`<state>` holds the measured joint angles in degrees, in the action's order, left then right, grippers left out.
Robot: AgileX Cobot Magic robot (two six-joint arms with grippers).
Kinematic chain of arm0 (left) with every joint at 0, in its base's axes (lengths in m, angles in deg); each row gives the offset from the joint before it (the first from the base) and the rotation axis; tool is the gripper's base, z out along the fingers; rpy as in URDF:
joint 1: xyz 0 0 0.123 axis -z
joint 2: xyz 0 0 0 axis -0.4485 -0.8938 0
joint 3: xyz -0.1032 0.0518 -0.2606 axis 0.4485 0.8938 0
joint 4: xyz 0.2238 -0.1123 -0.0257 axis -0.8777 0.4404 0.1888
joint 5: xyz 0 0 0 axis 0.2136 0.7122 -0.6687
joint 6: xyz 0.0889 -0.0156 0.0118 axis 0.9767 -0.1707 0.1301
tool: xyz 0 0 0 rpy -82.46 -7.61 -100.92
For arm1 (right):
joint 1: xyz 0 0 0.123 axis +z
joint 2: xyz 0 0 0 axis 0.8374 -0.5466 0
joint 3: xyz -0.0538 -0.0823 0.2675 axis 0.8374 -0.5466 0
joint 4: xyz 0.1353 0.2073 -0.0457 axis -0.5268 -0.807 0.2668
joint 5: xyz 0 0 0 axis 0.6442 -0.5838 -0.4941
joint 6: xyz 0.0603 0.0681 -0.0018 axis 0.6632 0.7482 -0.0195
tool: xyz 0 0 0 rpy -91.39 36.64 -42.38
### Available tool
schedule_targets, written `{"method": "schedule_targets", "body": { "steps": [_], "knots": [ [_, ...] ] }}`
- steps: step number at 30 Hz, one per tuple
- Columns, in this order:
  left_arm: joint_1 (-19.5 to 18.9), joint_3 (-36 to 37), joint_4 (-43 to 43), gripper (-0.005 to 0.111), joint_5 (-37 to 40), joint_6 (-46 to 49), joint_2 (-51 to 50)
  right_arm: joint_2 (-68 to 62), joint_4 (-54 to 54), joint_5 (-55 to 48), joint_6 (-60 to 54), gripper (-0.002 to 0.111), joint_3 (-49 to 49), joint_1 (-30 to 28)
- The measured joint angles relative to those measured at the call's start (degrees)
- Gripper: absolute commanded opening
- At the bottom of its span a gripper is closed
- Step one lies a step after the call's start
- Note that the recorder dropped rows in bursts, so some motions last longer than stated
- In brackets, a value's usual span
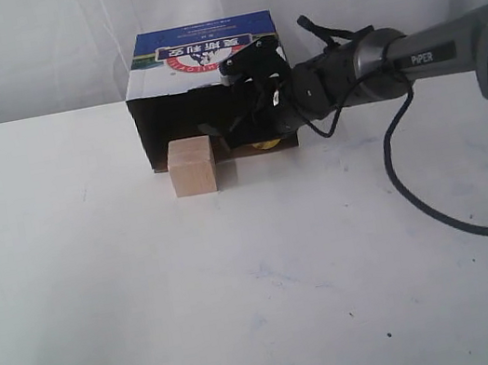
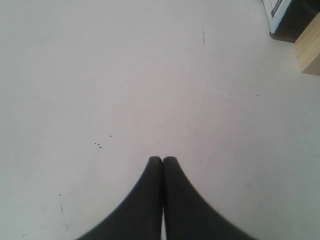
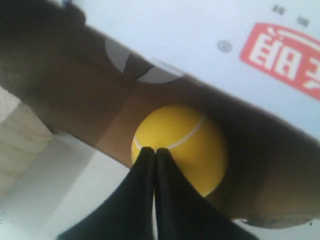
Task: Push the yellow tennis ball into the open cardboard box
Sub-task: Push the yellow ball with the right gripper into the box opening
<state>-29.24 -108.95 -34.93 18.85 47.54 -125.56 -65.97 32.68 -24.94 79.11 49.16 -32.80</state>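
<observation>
Pressing its two dark fingers flat together with nothing between them, the right gripper (image 3: 153, 150) rests its joined tips against the near face of the yellow tennis ball (image 3: 192, 142). It is acting as a blunt pusher, not a clamp. The ball sits at the mouth of the open cardboard box (image 1: 201, 46), on brown cardboard under the overhang of the blue and white printed top. It looks to be at the threshold or just inside the dark interior. In the exterior view only a sliver of yellow shows low in the right part of the opening, behind the arm. A small pale wooden cube (image 1: 192, 166) stands just in front of the left part of the opening, apart from the ball. The left gripper (image 2: 162, 159) is also closed and empty, over bare white table (image 1: 248, 314), well away from the ball. The ball is probably light, round and springy, with a felt cover that gives some friction, so it should roll at a gentle touch. No grasp seems needed. Contact is best at mid-height and square on the side facing away from the box, since an off-centre nudge could send it sideways. The carton also looks light and may slide if bumped.
</observation>
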Motion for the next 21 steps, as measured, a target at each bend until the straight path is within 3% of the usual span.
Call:
{"method": "schedule_targets", "body": {
  "steps": [12,19,21],
  "knots": [
    [0.0,0.0,0.0,0.0,0.0,0.0,0.0,0.87,0.0,2.83,-1.69,0.0,0.0,-0.08],
    [0.0,0.0,0.0,0.0,-0.03,0.09,0.0,5.3,0.0,-15.33,-5.5,0.0,0.0,0.51],
    [0.0,0.0,0.0,0.0,0.09,0.09,0.0,4.89,0.0,-16.38,-6.05,0.0,0.0,0.99]
  ]
}}
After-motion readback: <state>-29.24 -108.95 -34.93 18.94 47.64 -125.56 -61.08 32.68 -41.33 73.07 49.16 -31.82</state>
